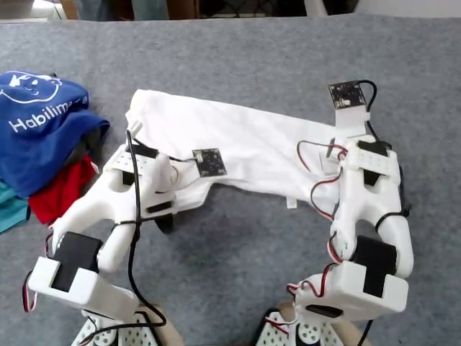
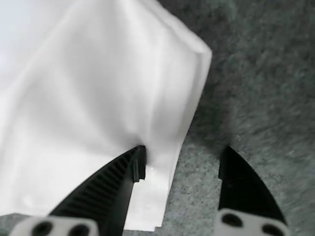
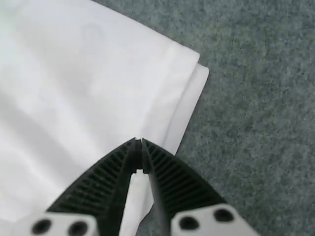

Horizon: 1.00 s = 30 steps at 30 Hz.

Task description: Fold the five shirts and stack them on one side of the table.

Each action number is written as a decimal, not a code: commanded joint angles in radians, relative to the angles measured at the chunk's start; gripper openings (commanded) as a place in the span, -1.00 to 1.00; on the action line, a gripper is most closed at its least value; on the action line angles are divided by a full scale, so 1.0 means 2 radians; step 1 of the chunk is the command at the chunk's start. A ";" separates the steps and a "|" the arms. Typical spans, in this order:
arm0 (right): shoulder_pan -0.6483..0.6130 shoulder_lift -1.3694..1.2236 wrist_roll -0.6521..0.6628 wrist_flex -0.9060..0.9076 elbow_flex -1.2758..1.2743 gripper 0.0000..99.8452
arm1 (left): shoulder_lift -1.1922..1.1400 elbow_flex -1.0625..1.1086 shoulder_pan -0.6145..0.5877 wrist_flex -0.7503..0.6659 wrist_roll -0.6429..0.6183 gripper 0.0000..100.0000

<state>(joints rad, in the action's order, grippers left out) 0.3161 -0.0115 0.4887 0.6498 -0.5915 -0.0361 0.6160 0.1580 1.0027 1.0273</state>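
Open table (image 1: 252, 50) beyond; clothes pile (image 1: 43, 137) left.

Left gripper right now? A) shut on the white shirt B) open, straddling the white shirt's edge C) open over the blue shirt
B: the left gripper is open, one jaw over the white shirt, the other over the grey table.

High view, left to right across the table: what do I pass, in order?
Crumpled blue printed shirt → white plastic left arm → spread-out white fabric shirt → white plastic right arm.
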 commanded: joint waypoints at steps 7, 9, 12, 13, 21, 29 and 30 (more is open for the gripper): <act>0.006 0.007 -0.003 -0.005 0.007 -0.96 | -0.002 -0.013 0.000 -0.031 -0.025 -0.56; 0.006 0.007 -0.003 -0.005 0.007 -0.96 | -0.002 -0.011 0.000 -0.031 -0.025 -0.64; 0.006 0.007 -0.003 -0.005 0.007 -0.96 | -0.002 -0.012 0.002 -0.031 -0.023 -0.73; 0.006 0.007 -0.003 -0.005 0.007 -0.96 | -0.002 -0.013 0.004 -0.031 -0.023 -0.75; 0.005 0.007 -0.002 -0.005 0.006 -0.96 | 0.008 -0.033 0.011 0.011 -0.019 -0.74; 0.005 0.007 -0.002 -0.005 0.006 -0.96 | 0.041 -0.132 0.019 0.147 -0.007 -0.63; 0.005 0.007 -0.002 -0.005 0.006 -0.96 | 0.039 -0.131 0.020 0.140 -0.005 -0.62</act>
<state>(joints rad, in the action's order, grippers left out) 0.3161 -0.0115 0.4887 0.6498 -0.5915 0.0069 0.4104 0.1857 1.2758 1.0073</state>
